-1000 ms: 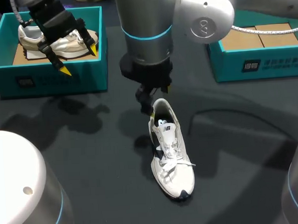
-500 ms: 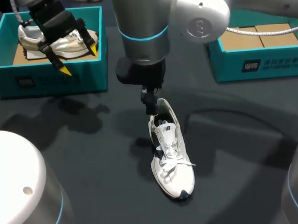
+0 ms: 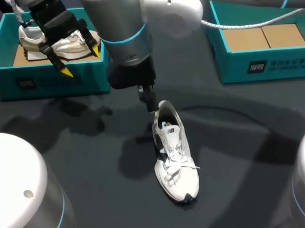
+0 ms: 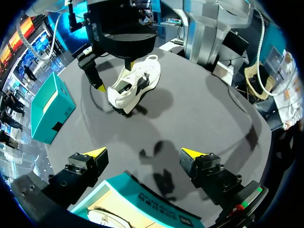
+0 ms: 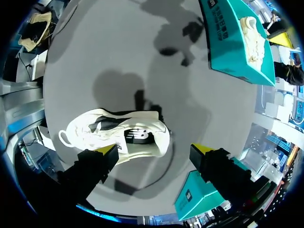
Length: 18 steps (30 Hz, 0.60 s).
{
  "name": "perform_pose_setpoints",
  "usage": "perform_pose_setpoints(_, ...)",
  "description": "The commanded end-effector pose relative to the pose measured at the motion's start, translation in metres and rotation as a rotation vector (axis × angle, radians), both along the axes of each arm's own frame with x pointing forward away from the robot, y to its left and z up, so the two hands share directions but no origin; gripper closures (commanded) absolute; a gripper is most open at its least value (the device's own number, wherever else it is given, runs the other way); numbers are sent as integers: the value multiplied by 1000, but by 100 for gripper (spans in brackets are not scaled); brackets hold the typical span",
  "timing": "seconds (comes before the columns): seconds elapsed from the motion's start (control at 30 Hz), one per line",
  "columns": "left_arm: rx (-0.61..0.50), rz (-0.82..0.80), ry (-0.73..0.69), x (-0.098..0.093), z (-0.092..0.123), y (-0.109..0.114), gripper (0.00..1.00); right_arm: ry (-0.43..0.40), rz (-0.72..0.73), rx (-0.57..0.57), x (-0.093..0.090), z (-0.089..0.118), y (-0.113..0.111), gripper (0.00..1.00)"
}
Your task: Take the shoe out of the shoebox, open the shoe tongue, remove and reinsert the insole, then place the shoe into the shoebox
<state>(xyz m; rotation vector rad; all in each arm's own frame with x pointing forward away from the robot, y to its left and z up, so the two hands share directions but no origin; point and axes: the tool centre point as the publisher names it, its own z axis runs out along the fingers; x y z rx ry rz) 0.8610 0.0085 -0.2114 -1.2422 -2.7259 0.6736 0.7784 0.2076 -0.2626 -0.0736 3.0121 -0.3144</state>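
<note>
A white laced shoe (image 3: 175,161) lies on the dark table, toe toward the front. My right arm comes in from the right and reaches past the middle; its gripper (image 3: 150,103) hangs just above the shoe's heel. In the right wrist view that gripper (image 5: 153,149) is open, with the shoe's (image 5: 118,134) heel and tongue below, nearer one finger. My left gripper (image 3: 80,60) hovers open over the front wall of the left teal shoebox (image 3: 53,81), which holds a second shoe (image 3: 33,38). The left wrist view shows its gripper (image 4: 143,153) holding nothing, the shoe (image 4: 135,85) far ahead.
A second teal shoebox (image 3: 262,65) with a cardboard insert stands at the back right. Bare dark table lies around the shoe, in front and to both sides. The right arm's bulk hangs over the middle of the back.
My right arm has swung to the left and its gripper has shifted slightly back and left, still above the shoe's heel. The shoe and my left arm have stayed put.
</note>
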Motion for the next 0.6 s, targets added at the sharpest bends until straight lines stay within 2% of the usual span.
perform_pose_setpoints(0.03, 1, 0, -2, -1, 0, 0, 0, 6, -7, 24, 7, -11, -10, 0)
perform_pose_setpoints(0.23, 1, 0, -2, -1, 0, 0, 0, 0, 5, 55, 15, -23, -21, 0)
perform_pose_setpoints(0.6, 1, 0, -2, -1, 0, 0, 0, 14, 15, 125, 29, -48, -23, 0)
